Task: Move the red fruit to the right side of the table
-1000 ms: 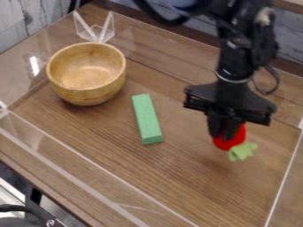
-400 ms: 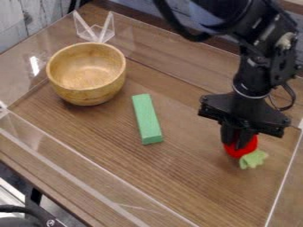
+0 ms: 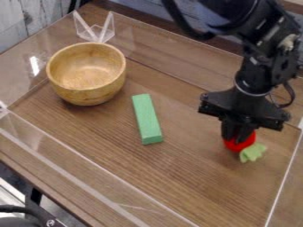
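Since the earlier frame, we see the strawberry has shifted slightly up the table, our hand clamped on it.

We see a red fruit with pale green leaves under a black arm. Our table is brown, streaked with darker wood grain. We find the bowl a golden tan, the block a plain mid-green, and the arm specked with grey and white highlights.
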`<state>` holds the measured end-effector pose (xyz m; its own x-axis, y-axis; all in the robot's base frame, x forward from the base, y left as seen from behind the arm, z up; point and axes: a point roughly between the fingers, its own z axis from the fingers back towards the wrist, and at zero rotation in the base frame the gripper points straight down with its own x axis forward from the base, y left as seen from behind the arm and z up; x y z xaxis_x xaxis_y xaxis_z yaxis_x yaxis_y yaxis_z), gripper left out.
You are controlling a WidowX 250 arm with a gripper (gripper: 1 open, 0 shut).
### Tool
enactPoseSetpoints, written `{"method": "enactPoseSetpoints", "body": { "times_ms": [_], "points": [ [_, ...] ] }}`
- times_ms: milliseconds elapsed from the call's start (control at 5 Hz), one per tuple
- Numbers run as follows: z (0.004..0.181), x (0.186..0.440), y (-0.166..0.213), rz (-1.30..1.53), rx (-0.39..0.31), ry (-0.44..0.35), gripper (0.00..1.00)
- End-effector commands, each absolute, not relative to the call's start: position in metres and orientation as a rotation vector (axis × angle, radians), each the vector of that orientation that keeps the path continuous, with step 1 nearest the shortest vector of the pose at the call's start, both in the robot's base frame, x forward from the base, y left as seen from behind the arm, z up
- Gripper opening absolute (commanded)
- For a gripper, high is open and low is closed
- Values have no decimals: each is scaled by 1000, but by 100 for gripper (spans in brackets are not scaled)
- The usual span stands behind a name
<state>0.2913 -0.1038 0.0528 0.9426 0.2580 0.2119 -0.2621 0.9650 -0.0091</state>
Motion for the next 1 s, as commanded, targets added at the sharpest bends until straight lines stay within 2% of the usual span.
{"method": "enactPoseSetpoints", "body": {
  "times_ms": [0, 400, 800],
  "points": [
    [69, 301, -109, 313, 9, -269, 0],
    [60, 308, -105, 399, 26, -278, 0],
    [41, 303, -102, 449, 38, -285, 0]
  ]
}}
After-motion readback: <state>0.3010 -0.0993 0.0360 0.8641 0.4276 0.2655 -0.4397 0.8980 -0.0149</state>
